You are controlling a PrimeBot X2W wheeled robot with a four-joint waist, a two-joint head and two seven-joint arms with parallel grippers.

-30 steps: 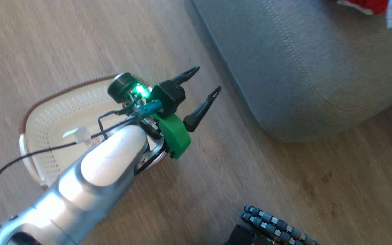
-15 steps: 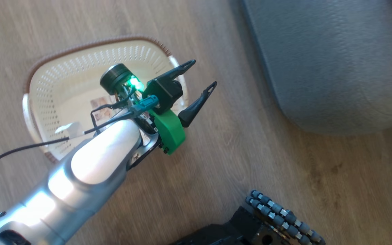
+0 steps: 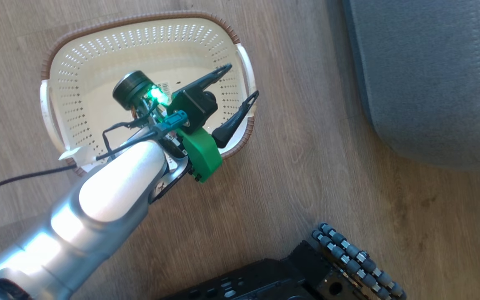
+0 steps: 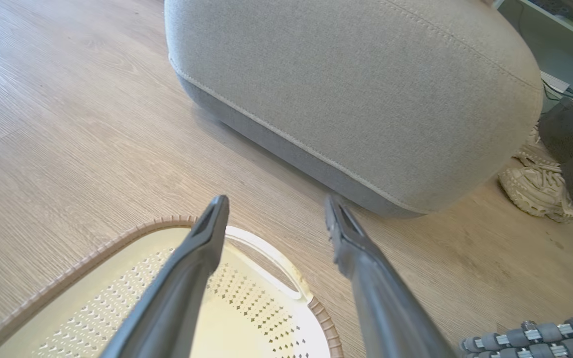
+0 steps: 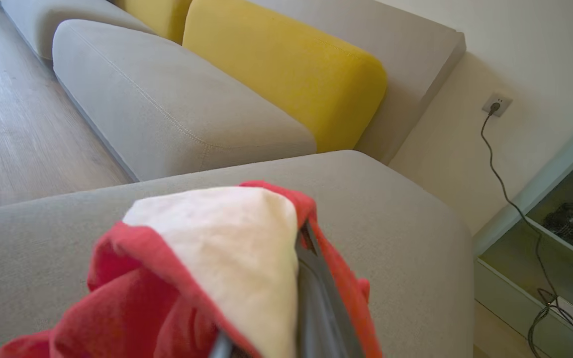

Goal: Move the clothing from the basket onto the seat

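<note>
The cream basket [image 3: 77, 83] stands on the wood floor with only a label sticker on its bottom. Over its right side my left gripper [image 3: 242, 80] hangs open and holds nothing; the left wrist view shows that gripper [image 4: 276, 203] above the basket's rim [image 4: 266, 248], pointing at the grey seat [image 4: 356, 89]. The seat [image 3: 431, 83] lies to the right of the basket. In the right wrist view, red clothing [image 5: 132, 298] with a pale piece is draped over my right gripper [image 5: 309, 258], which is shut on it above the seat [image 5: 391, 223].
My dark base [image 3: 265, 279] and its roller wheel [image 3: 356, 258] sit at the bottom of the head view. A person's pale shoe [image 4: 535, 194] is on the floor beside the seat. A yellow cushion [image 5: 286, 74], a sofa, a wall socket and a shelf lie beyond.
The head camera has swung, so the whole basket has come into view and the seat has shifted right. The left gripper stays open and now stands over the basket's right side.
</note>
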